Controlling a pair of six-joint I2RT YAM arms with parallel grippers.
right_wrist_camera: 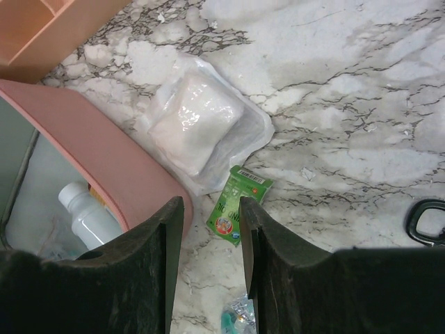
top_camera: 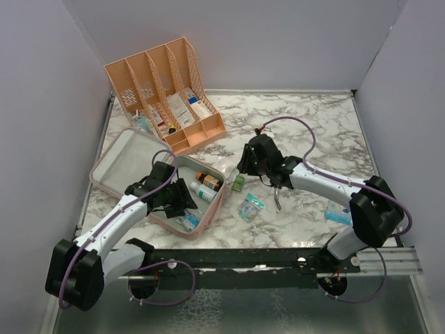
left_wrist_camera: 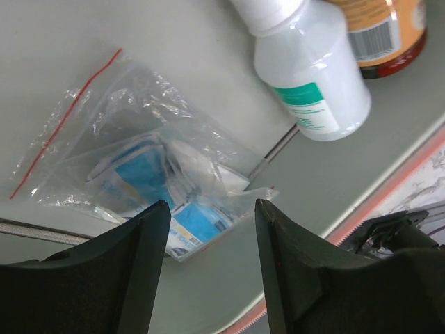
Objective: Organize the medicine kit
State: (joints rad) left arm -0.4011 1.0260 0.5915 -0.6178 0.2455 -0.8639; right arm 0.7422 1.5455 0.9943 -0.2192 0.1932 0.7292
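The medicine kit (top_camera: 119,161), a pink zip case, lies open at the left, its grey-green lining (left_wrist_camera: 229,292) showing. In its near half lie a white bottle (left_wrist_camera: 313,69), an amber bottle (left_wrist_camera: 389,31) and a clear zip bag of blue sachets (left_wrist_camera: 153,181). My left gripper (left_wrist_camera: 212,216) hangs open just over that bag, with nothing between its fingers. My right gripper (right_wrist_camera: 211,209) is open above the marble, right of the kit's pink wall (right_wrist_camera: 104,160). A small green box (right_wrist_camera: 240,205) lies below its fingertips. A clear pack of white gauze (right_wrist_camera: 198,125) lies past the box.
A peach slotted organizer (top_camera: 167,90) holding boxes stands at the back left. On the marble lie a small clear bag (top_camera: 252,207), a blue packet (top_camera: 338,214) near the right arm, and a dark metal loop (right_wrist_camera: 424,223). Grey walls close in three sides.
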